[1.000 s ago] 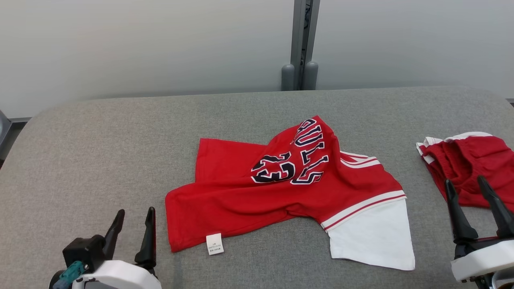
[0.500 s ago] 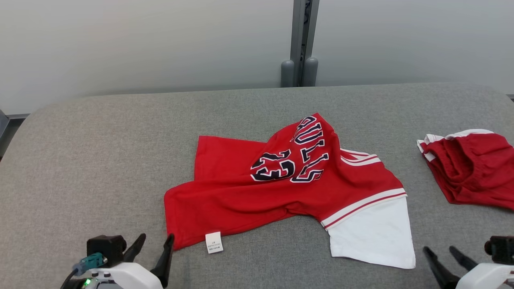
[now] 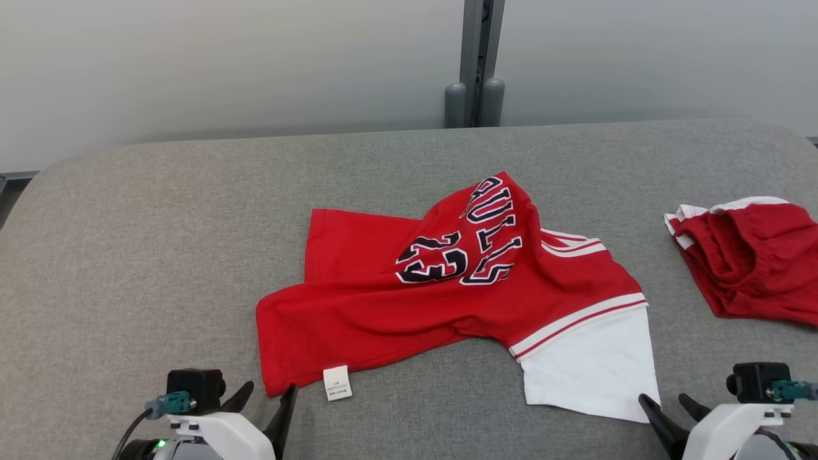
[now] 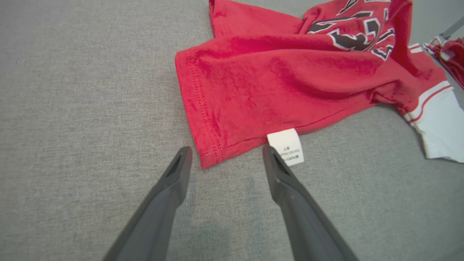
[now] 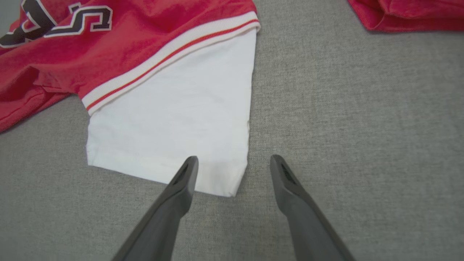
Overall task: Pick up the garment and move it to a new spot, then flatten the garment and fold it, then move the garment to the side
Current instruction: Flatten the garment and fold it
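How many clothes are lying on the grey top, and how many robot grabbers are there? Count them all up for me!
Clothes: 2, the red jersey and the bunched red garment
Grabbers: 2, the left gripper and the right gripper, both open
Total: 4

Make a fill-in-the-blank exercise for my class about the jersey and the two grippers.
1. The number printed on the red jersey is ____.
2. The sleeve nearest the right gripper is ____ in colour.
3. The left gripper and the right gripper are both ____, holding nothing.
Missing words: 23; white; open.
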You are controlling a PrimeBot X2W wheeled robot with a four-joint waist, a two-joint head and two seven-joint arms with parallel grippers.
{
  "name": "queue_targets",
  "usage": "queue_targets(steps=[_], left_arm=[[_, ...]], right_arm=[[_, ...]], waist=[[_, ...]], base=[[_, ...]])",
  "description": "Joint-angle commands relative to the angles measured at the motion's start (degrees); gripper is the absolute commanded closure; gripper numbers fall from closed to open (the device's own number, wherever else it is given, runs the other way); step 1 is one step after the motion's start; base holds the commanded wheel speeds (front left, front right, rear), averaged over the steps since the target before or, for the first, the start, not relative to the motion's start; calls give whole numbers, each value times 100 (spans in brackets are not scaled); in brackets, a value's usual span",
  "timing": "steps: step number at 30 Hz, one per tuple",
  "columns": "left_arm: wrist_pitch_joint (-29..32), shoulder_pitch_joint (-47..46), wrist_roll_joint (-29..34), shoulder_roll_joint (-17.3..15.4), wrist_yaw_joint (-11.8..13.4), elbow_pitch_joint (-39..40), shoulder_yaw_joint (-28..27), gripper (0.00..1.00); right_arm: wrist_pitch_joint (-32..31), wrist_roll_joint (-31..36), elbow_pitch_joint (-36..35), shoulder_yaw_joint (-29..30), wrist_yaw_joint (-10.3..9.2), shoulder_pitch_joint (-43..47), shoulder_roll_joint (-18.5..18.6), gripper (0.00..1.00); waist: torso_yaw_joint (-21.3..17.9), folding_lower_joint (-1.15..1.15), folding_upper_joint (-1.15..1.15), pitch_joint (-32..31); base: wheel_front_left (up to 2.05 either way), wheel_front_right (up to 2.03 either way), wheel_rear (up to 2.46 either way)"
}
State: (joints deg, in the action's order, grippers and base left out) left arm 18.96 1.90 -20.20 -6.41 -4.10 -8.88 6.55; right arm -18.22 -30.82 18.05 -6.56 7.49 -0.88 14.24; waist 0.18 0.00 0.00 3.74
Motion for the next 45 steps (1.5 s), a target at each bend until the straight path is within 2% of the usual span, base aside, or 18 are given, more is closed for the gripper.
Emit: queue_targets(steps=[1, 10, 16, 23, 39, 40, 41, 42, 43, 44, 45], left_arm=[[-11, -140, -32, -8, -45, -85, 29, 0], [-28, -316, -101, -25, -126, -516, 153, 0], [-60, -496, -150, -17, -160, -846, 244, 0], [-277, -764, -35, -83, 17, -1287, 183, 0], [-377, -1229, -218, -77, -132, -2307, 304, 0], [-379, -1241, -227, -75, -148, -2339, 315, 12], [-394, -1254, -240, -76, -145, -2365, 323, 32], [-406, -1262, -258, -77, -158, -2381, 333, 55], [-427, -1267, -271, -78, -164, -2397, 346, 75], [-450, -1272, -277, -74, -180, -2406, 358, 84], [-472, -1284, -294, -71, -188, -2411, 366, 100]], right_arm=[[-15, 35, 73, -11, 1, -107, -15, 0], [-239, -73, 488, -168, 1, -395, -149, 0], [-159, -141, 689, -289, 1, -539, -135, 0], [-45, -206, 860, -438, 1, -690, -130, 0], [105, -427, 1063, -853, 2, -870, -129, 0], [113, -453, 1076, -877, 2, -871, -135, 0], [115, -475, 1089, -897, 2, -876, -135, 2], [122, -490, 1102, -917, 2, -885, -131, 19], [127, -513, 1112, -937, 2, -896, -127, 24], [142, -530, 1119, -956, 2, -904, -121, 52], [164, -553, 1112, -981, 2, -909, -114, 66]], waist=[[-13, 0, 0, -9], [-79, 0, 0, 9], [-63, 0, 0, 32], [-95, 0, 0, 64], [-204, 0, 0, 168], [-208, 0, 0, 174], [-211, 0, 0, 178], [-212, 0, 0, 180], [-213, 0, 0, 181], [-213, 0, 0, 179], [-211, 0, 0, 179]], base=[[0, 0, 0], [0, 0, 0], [0, 0, 0], [0, 0, 0], [0, 0, 0], [0, 0, 0], [0, 0, 0], [0, 0, 0], [0, 0, 0], [0, 0, 0], [0, 0, 0]])
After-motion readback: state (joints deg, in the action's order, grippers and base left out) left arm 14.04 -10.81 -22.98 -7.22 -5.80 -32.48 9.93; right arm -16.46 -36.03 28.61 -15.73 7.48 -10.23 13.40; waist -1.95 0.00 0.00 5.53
